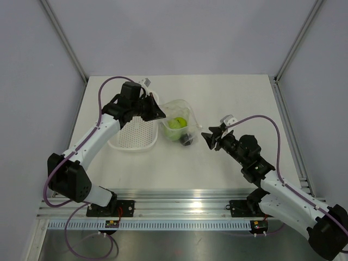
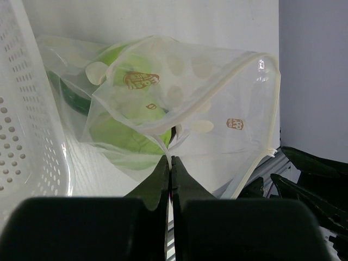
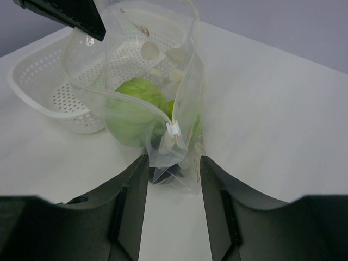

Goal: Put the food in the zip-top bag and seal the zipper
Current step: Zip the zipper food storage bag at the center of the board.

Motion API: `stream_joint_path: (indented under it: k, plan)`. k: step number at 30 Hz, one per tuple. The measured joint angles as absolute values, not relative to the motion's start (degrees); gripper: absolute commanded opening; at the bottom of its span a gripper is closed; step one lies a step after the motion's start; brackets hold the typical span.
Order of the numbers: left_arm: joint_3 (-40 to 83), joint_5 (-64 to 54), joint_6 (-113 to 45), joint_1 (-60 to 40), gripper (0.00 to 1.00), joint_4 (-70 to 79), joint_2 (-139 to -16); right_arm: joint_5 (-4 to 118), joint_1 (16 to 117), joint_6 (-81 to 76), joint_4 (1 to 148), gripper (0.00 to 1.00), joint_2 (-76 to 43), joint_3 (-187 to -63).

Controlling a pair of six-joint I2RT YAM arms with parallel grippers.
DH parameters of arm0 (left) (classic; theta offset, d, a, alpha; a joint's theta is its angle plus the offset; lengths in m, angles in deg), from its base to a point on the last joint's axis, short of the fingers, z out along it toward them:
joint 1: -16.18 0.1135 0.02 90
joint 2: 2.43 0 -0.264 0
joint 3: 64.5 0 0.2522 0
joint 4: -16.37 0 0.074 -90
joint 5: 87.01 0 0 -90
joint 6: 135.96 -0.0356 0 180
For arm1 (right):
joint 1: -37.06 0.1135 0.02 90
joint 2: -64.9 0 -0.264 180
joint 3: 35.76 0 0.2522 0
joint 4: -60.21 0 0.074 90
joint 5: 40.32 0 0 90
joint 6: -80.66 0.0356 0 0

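The zip-top bag (image 1: 178,120) stands on the table beside the tray, clear with cream dots. Inside it is the food: a lime-green round fruit (image 1: 175,124) (image 3: 133,103) (image 2: 130,128) and a small dark piece (image 1: 188,140) at the bottom. My left gripper (image 1: 161,113) (image 2: 170,161) is shut on the bag's mouth edge and holds it up. The zipper (image 3: 122,98) gapes open, with a white clip (image 3: 173,130) at its near end. My right gripper (image 1: 208,138) (image 3: 174,163) is open, and its fingertips are empty, a little to the right of the bag.
A white perforated tray (image 1: 133,136) (image 2: 27,119) (image 3: 49,87) sits just left of the bag, under the left arm. The right arm's fingers (image 2: 310,179) show beyond the bag in the left wrist view. Metal frame posts stand at the table's back corners.
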State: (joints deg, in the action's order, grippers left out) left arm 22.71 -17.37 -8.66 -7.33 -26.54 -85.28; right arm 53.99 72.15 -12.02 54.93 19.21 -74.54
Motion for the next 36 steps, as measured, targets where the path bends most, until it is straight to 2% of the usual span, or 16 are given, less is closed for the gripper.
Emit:
stream_joint_path:
  k: [9,16,20,23,24,28,32,34,36]
  plan:
    - [22.7,-17.7,-8.7,-7.3,0.00,-27.0,-85.3,56.9,72.1,-11.6,51.8,0.52,8.3,-73.2]
    - [22.7,-17.9,-9.0,-7.3,0.00,-27.4,-85.3,59.5,72.1,-11.6,44.9,0.47,-0.6,-73.9]
    - [22.7,-18.0,-9.1,-7.3,0.00,-27.5,-85.3,60.8,72.1,-11.2,41.7,0.42,-1.6,-74.7]
    - [22.7,-18.0,-9.3,-7.3,0.00,-27.7,-85.3,61.2,72.1,-10.9,40.7,0.30,-0.5,-74.7]
    - [22.7,-18.0,-9.4,-7.3,0.00,-27.7,-85.3,61.3,72.1,-10.9,40.6,0.23,0.0,-74.7]
    - [22.7,-18.3,-9.5,-7.3,0.00,-27.7,-85.3,61.4,72.1,-10.5,39.0,0.12,1.4,-74.7]
    - [22.7,-18.7,-9.7,-7.3,0.02,-27.7,-85.3,61.4,72.1,-10.1,38.2,0.04,1.4,-74.7]
    - [22.7,-18.8,-10.6,-7.3,0.28,-27.8,-85.3,61.3,72.1,-10.0,37.9,0.00,1.5,-74.7]
    - [22.8,-18.9,-12.3,-7.3,0.57,-28.3,-85.3,61.3,72.1,-10.1,38.0,0.00,1.8,-74.7]
